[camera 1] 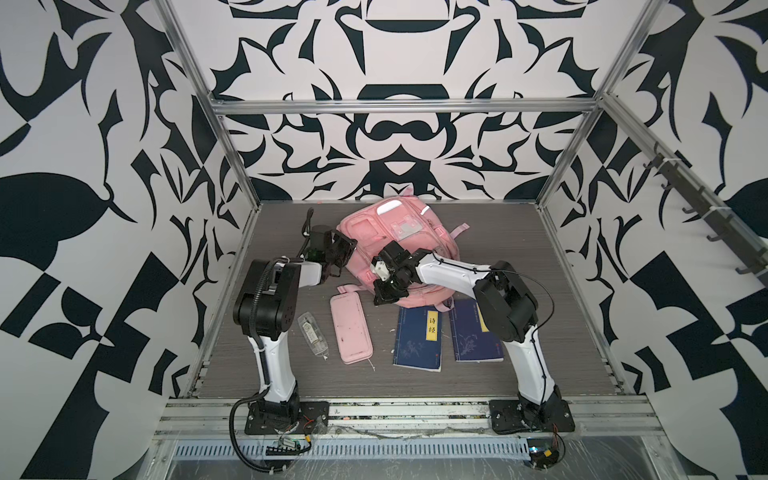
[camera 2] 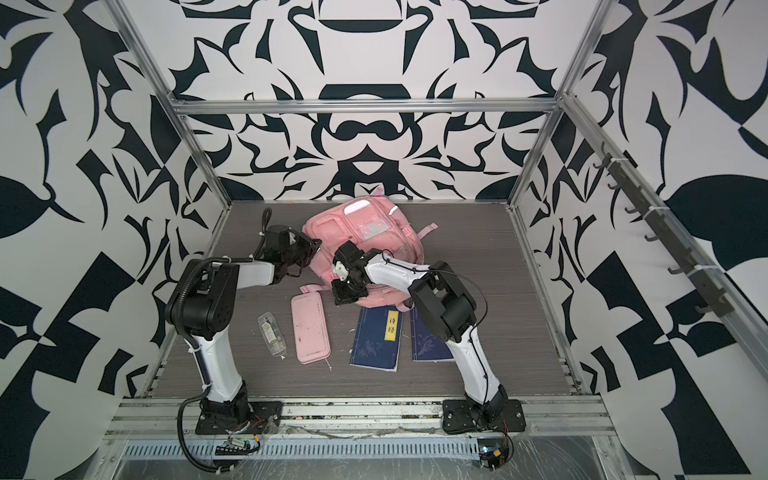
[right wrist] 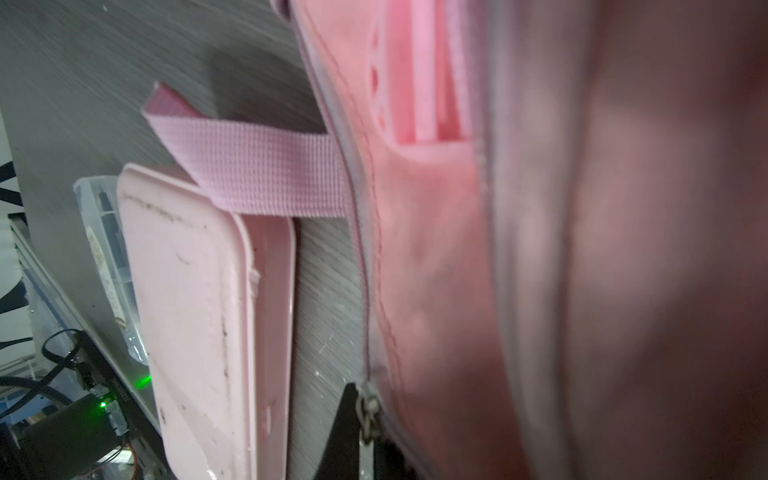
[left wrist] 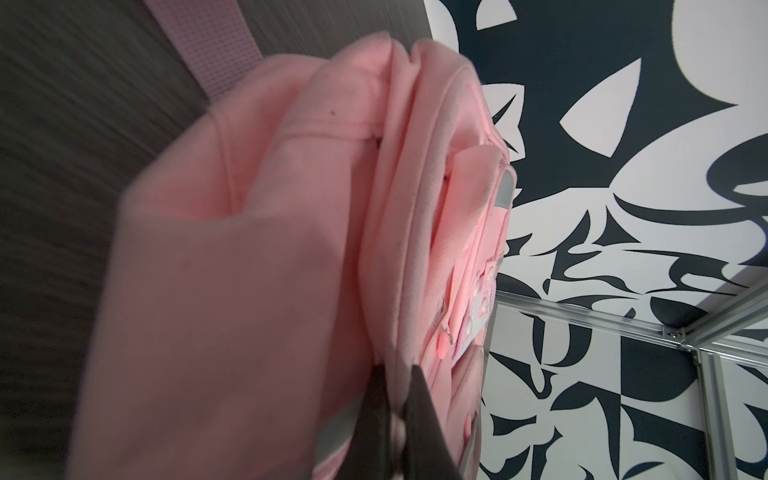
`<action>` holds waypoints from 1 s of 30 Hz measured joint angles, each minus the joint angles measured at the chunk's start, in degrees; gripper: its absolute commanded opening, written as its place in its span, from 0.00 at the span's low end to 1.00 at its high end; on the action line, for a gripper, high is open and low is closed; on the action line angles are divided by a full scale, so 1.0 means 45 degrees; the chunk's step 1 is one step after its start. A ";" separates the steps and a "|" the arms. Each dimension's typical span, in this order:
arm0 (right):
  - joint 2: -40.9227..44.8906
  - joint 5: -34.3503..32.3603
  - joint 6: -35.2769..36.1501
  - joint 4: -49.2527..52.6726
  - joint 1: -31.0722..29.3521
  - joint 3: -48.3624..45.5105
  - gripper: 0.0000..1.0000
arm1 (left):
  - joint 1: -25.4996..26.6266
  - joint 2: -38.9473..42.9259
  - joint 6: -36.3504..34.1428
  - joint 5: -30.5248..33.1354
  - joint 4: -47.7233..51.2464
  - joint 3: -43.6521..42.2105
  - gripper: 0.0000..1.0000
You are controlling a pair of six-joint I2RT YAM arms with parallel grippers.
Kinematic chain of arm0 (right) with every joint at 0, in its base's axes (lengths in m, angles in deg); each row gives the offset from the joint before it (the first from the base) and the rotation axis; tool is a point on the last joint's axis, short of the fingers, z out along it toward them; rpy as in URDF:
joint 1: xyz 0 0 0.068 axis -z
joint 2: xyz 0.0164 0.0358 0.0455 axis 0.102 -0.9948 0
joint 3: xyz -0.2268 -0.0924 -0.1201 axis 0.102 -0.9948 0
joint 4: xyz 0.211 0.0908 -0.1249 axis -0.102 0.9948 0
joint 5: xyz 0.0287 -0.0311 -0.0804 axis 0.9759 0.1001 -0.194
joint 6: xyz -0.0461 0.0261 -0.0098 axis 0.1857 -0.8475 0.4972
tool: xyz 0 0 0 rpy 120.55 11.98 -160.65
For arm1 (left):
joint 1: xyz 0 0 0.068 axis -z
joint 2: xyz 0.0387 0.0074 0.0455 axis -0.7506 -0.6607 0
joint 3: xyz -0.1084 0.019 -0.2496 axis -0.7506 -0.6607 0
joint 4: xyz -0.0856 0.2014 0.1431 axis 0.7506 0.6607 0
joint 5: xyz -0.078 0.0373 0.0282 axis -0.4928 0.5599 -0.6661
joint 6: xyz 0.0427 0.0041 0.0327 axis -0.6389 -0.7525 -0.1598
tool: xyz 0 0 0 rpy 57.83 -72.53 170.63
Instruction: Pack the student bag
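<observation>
I see my left fingers [left wrist: 422, 419] clamped on a fold of the pink backpack [camera 1: 365, 245]; my right fingers [right wrist: 345, 428] pinch its zip pull [right wrist: 368, 409].

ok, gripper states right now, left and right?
Left gripper: shut on a fold of the large soft pink fabric backpack.
Right gripper: shut on the backpack's grey zipper pull.

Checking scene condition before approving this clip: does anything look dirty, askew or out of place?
The pink pencil case is smudged with dark marks, and a strap of the student bag lies across its corner. Small white scraps litter the table.
</observation>
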 measured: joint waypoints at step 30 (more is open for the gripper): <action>0.2118 0.0350 -0.0335 -0.1180 0.1263 -0.1773 0.00 | -0.0534 -0.0699 0.2395 -0.1545 -0.3041 -0.1005 0.00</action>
